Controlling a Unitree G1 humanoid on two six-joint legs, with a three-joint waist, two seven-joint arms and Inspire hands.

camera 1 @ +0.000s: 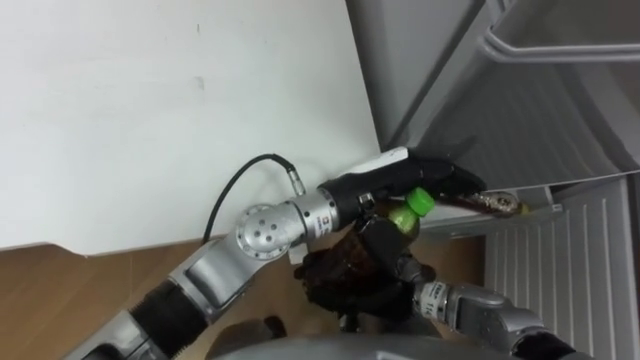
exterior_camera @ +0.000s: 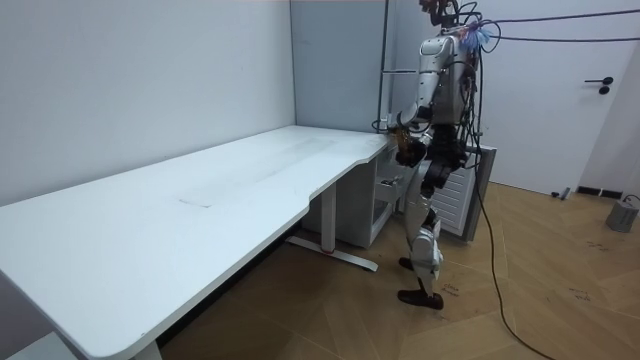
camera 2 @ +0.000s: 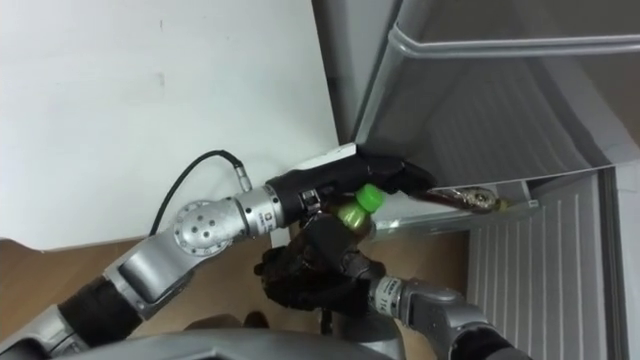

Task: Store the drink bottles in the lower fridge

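Note:
My right hand (camera 1: 385, 255) comes in from the lower right and is shut on a bottle with a green cap (camera 1: 421, 201), held upright just in front of the fridge opening. My left hand (camera 1: 435, 175) reaches right from the lower left, its fingers straight and lying over the near end of a brown drink bottle (camera 1: 497, 204). That bottle lies on its side on a pale ledge (camera 1: 545, 209) inside the fridge. In the room view I stand upright between the desk's end and the fridge (exterior_camera: 455, 195), both hands (exterior_camera: 400, 128) raised before my chest.
The white desk top (camera 1: 170, 110) is on the left, with wooden floor (camera 1: 90, 290) below it. The grey upper fridge body (camera 1: 450, 60) rises above the opening. A white ribbed panel (camera 1: 560, 280) stands at the lower right.

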